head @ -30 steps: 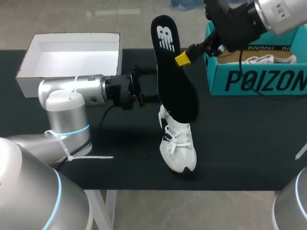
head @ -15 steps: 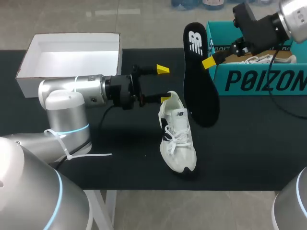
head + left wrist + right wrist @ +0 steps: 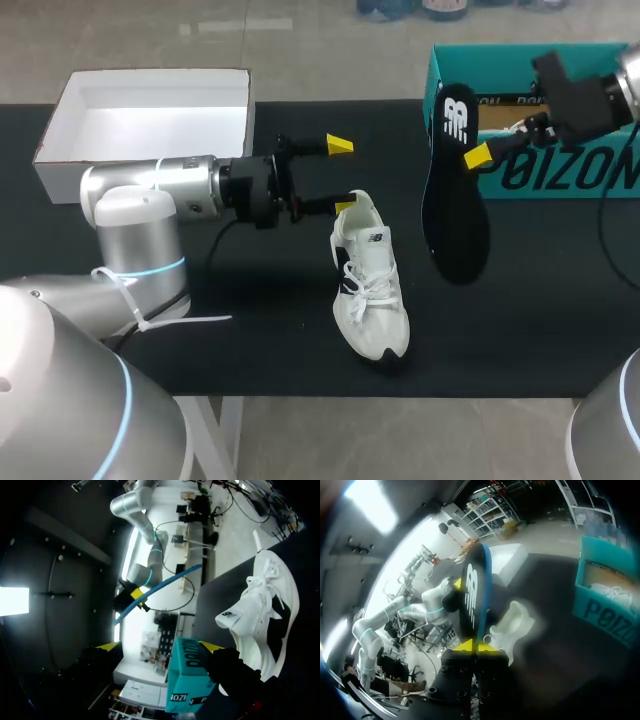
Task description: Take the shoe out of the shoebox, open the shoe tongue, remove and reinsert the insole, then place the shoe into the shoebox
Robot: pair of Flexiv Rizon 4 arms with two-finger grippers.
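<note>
The black worktop [image 3: 250, 350] runs off the head view on both sides. On its far left an open white box [image 3: 55, 172] has its near corner hidden by my left arm [image 3: 150, 190]. On the far right the teal shoebox [image 3: 560, 175] is cut off by the picture's edge and partly covered by my right arm and the insole [image 3: 455, 200].

The white shoe [image 3: 368, 290] lies mid-worktop, toe toward the near edge, where it was a second ago. The black insole hangs in the air in front of the shoebox, heel end up, pinched near its top by the right claw [image 3: 472, 155]. Only one yellow tip shows from above. The right wrist view shows both tips of that claw [image 3: 476, 648] clamped on the insole's [image 3: 472, 595] edge.

The left claw [image 3: 343, 175] is spread wide and grips nothing. Its nearer finger overlaps the shoe's heel collar in the head view and is not inside it, though whether the two touch or there is a gap between them is hard to judge.

A second ago the insole hung over the shoe's heel and hid the left claw's tips. It has since travelled right. The left arm has not shifted.
</note>
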